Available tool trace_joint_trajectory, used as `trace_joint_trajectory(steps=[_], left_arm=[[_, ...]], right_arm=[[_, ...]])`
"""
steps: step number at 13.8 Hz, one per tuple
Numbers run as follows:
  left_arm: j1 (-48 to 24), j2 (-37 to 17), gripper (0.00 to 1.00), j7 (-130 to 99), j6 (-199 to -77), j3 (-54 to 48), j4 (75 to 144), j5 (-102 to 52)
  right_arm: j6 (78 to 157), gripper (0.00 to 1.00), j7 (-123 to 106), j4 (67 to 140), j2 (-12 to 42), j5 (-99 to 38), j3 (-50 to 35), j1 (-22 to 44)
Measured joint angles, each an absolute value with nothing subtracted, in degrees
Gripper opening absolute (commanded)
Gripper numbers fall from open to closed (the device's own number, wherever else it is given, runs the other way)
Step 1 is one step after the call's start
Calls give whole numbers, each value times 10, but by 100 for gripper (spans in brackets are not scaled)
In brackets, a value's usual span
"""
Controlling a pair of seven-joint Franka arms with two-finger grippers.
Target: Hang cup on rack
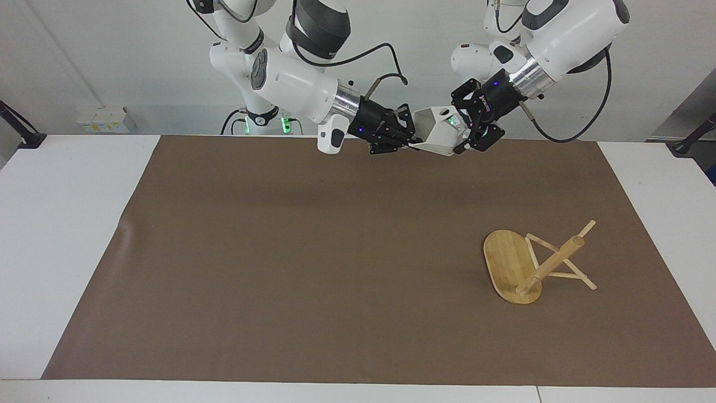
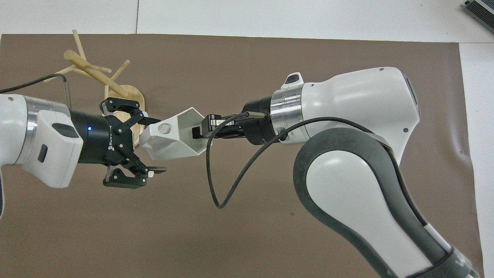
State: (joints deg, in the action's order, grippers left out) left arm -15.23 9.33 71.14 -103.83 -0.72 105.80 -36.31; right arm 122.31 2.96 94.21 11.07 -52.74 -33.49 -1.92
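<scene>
The white faceted cup (image 1: pixel 439 130) (image 2: pixel 171 136) hangs in the air over the mat, lying sideways. My right gripper (image 1: pixel 411 143) (image 2: pixel 200 133) is shut on its rim, one finger inside the mouth. My left gripper (image 1: pixel 467 131) (image 2: pixel 158 144) is open, with its fingers on either side of the cup's handle end; whether they touch it I cannot tell. The bamboo rack (image 1: pixel 512 268) (image 2: pixel 131 96) stands upright on the mat toward the left arm's end, with its base flat and its post (image 1: pixel 551 264) straight up off the mat.
A brown mat (image 1: pixel 313 268) covers most of the white table (image 1: pixel 61 224). A black cable (image 2: pixel 216 185) loops down from the right wrist. The rack's thin pegs (image 2: pixel 77 42) stick out from the upright post.
</scene>
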Motion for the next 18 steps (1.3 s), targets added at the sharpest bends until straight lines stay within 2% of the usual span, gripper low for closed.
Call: trace_joint_trajectory(steps=[4, 5, 6, 7, 16, 18], left_arm=[[-159, 103, 100, 711, -1062, -8, 1081, -365], [-161, 104, 68, 710, -1067, -8, 1084, -365], [-162, 105, 27, 709, -1071, -8, 1084, -365], [-162, 105, 2, 709, -1072, -8, 1084, -365], [-162, 105, 0, 702, -1078, -7, 1085, -366], [-162, 105, 0, 700, -1079, -7, 1085, -367]], right_arm=[[1223, 0, 30, 942, 111, -527, -335, -19], [1223, 0, 30, 942, 111, -527, -335, -19], [1223, 0, 30, 942, 111, -527, -335, -19], [1223, 0, 30, 942, 111, -527, -335, -19], [1221, 0, 30, 943, 111, -527, -335, -20], [1222, 18, 30, 943, 111, -527, -335, -20]])
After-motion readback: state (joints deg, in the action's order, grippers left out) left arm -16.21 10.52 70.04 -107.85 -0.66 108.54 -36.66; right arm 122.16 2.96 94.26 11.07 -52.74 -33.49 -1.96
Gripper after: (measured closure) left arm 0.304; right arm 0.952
